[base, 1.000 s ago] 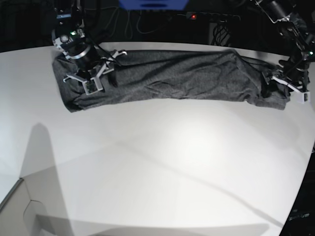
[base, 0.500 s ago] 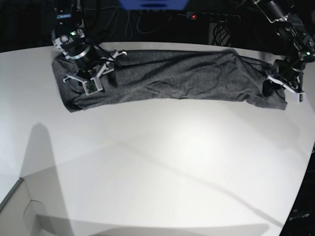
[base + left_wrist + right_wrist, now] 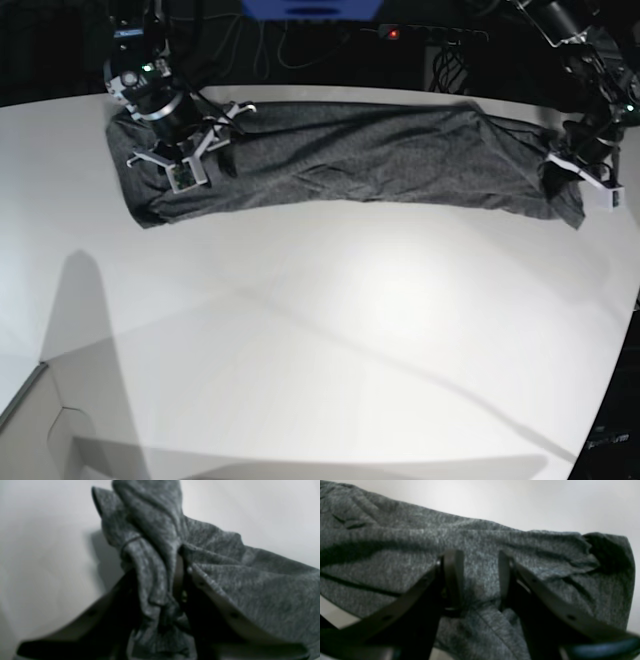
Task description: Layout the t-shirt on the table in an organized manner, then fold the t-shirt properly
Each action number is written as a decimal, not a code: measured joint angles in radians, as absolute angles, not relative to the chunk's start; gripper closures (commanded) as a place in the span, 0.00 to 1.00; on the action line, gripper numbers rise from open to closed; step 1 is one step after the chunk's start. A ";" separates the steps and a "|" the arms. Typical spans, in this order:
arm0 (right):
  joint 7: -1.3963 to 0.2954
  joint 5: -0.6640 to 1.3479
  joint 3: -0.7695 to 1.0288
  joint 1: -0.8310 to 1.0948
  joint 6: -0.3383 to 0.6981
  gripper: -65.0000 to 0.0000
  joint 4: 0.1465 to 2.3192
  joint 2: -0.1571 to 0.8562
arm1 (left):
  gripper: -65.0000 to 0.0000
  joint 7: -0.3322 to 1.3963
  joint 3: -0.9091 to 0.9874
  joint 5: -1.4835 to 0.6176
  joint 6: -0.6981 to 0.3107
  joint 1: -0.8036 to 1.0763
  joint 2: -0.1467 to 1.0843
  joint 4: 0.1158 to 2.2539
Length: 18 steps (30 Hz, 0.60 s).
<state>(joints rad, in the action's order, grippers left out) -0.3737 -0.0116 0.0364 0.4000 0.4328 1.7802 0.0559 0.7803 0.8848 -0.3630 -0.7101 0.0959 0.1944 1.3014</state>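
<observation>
Stretching across the upper part of the base view, the t-shirt [image 3: 350, 155] is seen as a long, wrinkled, dark-grey band on the white table [image 3: 330, 340], running from the upper left to the right edge. At the right end of the band, a bunched fold of the fabric is pinched between the jaws of the left gripper [image 3: 578, 172]; in the left wrist view the cloth [image 3: 160, 562] is gathered into a ridge between the two dark fingers [image 3: 212, 600]. At the upper left, the right gripper [image 3: 190, 160] hovers over the other end of the shirt. In the right wrist view its jaws are parted, with fabric [image 3: 480, 555] lying between and beneath the fingertips [image 3: 453, 580].
</observation>
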 measured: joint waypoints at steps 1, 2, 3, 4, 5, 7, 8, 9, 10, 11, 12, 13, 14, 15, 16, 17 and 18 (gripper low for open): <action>-0.374 -0.012 0.036 0.400 0.433 0.64 1.780 0.056 | 1.00 0.788 0.897 -0.356 -0.710 0.090 0.204 1.296; -0.373 -0.012 0.036 0.400 0.433 0.64 1.780 0.058 | 1.00 0.793 0.912 -0.337 -0.707 0.082 0.213 1.293; -0.373 -0.012 0.038 0.400 0.433 0.64 1.780 0.060 | 1.00 0.803 0.922 -0.329 -0.704 0.074 0.223 1.292; -0.374 -0.012 0.039 0.402 0.433 0.64 1.780 0.061 | 1.00 0.812 0.929 -0.322 -0.701 0.068 0.233 1.290; -0.373 -0.011 0.048 0.403 0.433 0.64 1.780 0.060 | 1.00 0.812 0.932 -0.322 -0.699 0.066 0.242 1.290; -0.374 -0.012 0.064 0.402 0.433 0.64 1.777 0.055 | 1.00 0.812 0.934 -0.321 -0.699 0.067 0.247 1.292; -0.374 -0.012 0.065 0.402 0.433 0.64 1.776 0.056 | 1.00 0.813 0.934 -0.319 -0.699 0.068 0.249 1.292; -0.385 -0.012 0.065 0.403 0.433 0.64 1.776 0.055 | 1.00 0.815 0.933 -0.319 -0.699 0.069 0.250 1.292; -0.403 -0.012 0.065 0.403 0.433 0.64 1.776 0.055 | 1.00 0.815 0.933 -0.319 -0.699 0.068 0.252 1.292; -0.409 -0.013 0.065 0.403 0.433 0.64 1.775 0.056 | 1.00 0.815 0.933 -0.319 -0.699 0.068 0.252 1.292; -0.408 -0.013 0.065 0.403 0.433 0.64 1.775 0.056 | 1.00 0.815 0.933 -0.319 -0.699 0.068 0.252 1.292; -0.408 -0.013 0.065 0.402 0.433 0.64 1.775 0.057 | 1.00 0.815 0.933 -0.319 -0.699 0.068 0.252 1.292; -0.408 -0.012 0.065 0.403 0.433 0.64 1.775 0.058 | 1.00 0.815 0.933 -0.319 -0.699 0.068 0.252 1.292; -0.408 -0.012 0.065 0.403 0.433 0.64 1.775 0.057 | 1.00 0.817 0.934 -0.319 -0.699 0.069 0.252 1.296; -0.408 -0.012 0.065 0.403 0.433 0.64 1.775 0.058 | 1.00 0.829 0.933 -0.318 -0.700 0.069 0.250 1.312; -0.408 -0.012 0.071 0.403 0.433 0.64 1.775 0.057 | 1.00 0.834 0.933 -0.314 -0.700 0.070 0.249 1.336; -0.408 -0.011 0.080 0.403 0.433 0.64 1.776 0.056 | 1.00 0.834 0.933 -0.315 -0.699 0.070 0.248 1.366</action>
<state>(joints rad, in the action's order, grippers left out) -0.4076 -0.0113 0.0803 0.4030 0.4332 1.7760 0.0559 0.8341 0.9329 -0.3145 -0.6994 0.0700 0.2478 1.3663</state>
